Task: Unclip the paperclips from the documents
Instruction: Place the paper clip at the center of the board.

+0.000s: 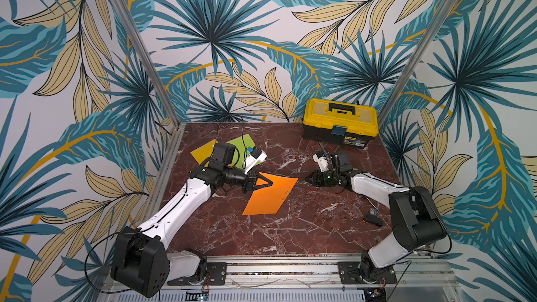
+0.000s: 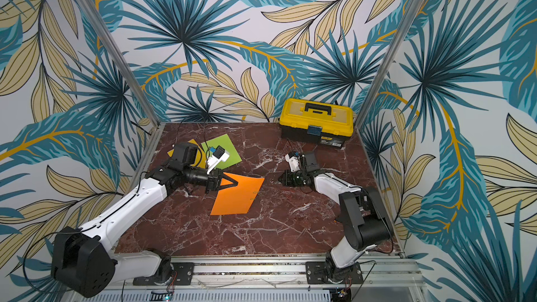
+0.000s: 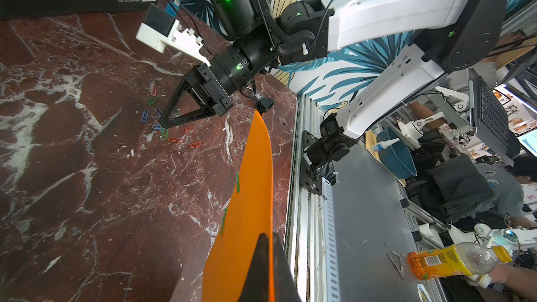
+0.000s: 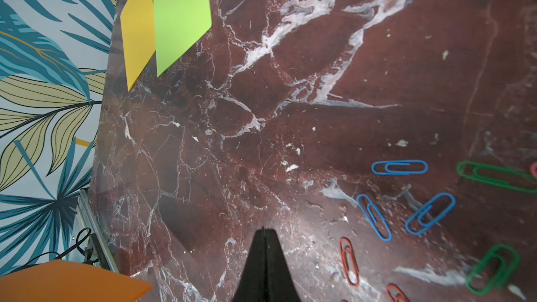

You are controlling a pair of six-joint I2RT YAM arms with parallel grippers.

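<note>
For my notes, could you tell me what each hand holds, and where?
Left hand pinches the orange sheet at one corner; right hand is shut, empty.

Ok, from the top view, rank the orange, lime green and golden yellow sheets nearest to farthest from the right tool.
1. Nearest, the orange sheet: in the middle, just left of the right tool, pinched by the left tool.
2. Next, the lime green sheet: farther back and left.
3. Farthest, the golden yellow sheet: left of the green one.
</note>
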